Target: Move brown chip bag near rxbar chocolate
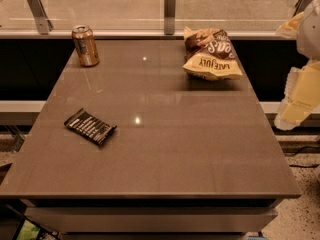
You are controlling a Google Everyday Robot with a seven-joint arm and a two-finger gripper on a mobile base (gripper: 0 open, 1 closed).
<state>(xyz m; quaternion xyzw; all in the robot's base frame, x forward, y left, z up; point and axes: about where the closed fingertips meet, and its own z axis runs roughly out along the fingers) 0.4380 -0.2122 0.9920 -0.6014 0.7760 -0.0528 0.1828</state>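
Observation:
The brown chip bag [212, 53], crinkled dark brown and cream-yellow with big lettering, lies at the table's far right. The rxbar chocolate [90, 126], a small flat black wrapper with white print, lies at the left of the table, nearer the front. My gripper [298, 96] shows as a pale cream shape at the frame's right edge, beyond the table's right side. It is to the right of the bag and a little nearer than it, apart from it, and far from the bar.
A copper-coloured drink can [85, 45] stands upright at the far left corner. The brown table [165, 154] has a glass railing with metal posts [170, 11] behind it. Speckled floor shows at the lower right.

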